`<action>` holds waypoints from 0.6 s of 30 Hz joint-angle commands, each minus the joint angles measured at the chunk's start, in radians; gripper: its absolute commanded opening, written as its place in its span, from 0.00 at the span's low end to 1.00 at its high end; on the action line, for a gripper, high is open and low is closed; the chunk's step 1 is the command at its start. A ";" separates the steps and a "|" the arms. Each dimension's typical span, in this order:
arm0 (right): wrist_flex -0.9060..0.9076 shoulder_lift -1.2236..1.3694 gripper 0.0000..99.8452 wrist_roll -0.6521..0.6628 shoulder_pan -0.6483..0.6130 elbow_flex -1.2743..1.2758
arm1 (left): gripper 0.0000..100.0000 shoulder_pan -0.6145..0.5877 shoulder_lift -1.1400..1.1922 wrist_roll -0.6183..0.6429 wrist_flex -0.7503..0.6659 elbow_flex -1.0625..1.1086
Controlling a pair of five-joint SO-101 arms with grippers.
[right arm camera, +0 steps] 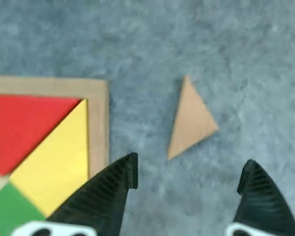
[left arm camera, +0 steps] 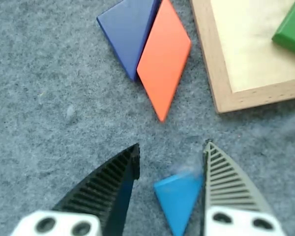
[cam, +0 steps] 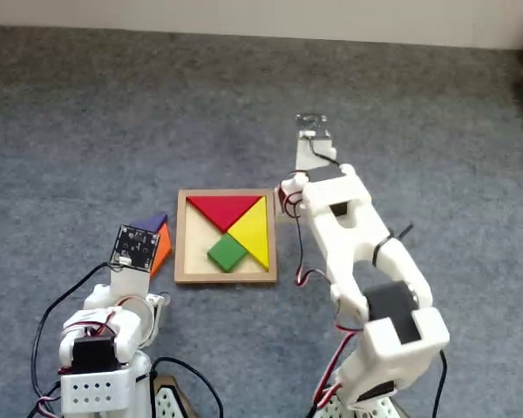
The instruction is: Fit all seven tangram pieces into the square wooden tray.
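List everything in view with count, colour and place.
wooden tray: 1, light wood, middle of carpet
red triangle: 1, red, in tray
yellow triangle: 1, yellow, in tray
green square: 1, green, in tray
dark blue triangle: 1, dark blue, left of tray
orange parallelogram: 1, orange, against dark blue triangle
light blue triangle: 1, light blue, inside left gripper
tan triangle: 1, tan, beside tray, before right gripper
carpet: 1, grey, under everything
left gripper: 1, black and white, open
right gripper: 1, black, open

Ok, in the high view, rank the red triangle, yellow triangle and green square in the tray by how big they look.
1. Red triangle and yellow triangle: largest, alike in size, can't separate them.
2. Green square: smallest.
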 commanded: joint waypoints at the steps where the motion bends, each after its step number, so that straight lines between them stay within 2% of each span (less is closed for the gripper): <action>1: -0.108 0.031 0.31 -0.012 0.033 -0.054 | 0.21 -0.005 -0.042 0.006 0.006 0.019; 18: -0.265 0.142 0.31 -0.008 0.056 -0.054 | 0.21 -0.005 -0.042 0.006 0.006 0.019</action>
